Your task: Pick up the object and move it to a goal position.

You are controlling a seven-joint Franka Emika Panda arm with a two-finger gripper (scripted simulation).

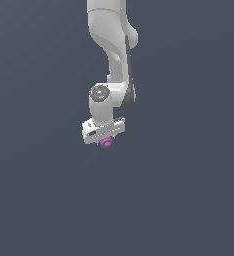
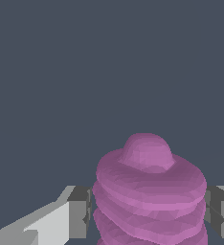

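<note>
My arm [image 1: 114,50] comes down from the far edge of the worktop [image 1: 189,200], white links stacked, wrist bent toward the middle of the surface. No near edge or corners visible in either view; the grey-blue surface fills both.

My gripper [image 1: 105,140] points downward, its white body tilted so the end on the exterior view's left sits lower than the other.

The object [image 2: 150,191]: magenta-purple, lumpy, stacked ridges with a rounded knob on the end. In the exterior view it shows only as a small purple bump [image 1: 106,143] poking out just beneath my gripper body, far smaller than it.

Jaws: wide apart, holding the object. In the wrist view my fingers [image 2: 79,213] sit on either side of it, dark pads touching its ridged flanks, one on each side. The blob fills the whole gap between them.

Object location: between my jaws, roughly over the middle of the worktop. Whether it touches the surface or hangs clear of it, I cannot tell; no shadow or contact line shows.
</note>
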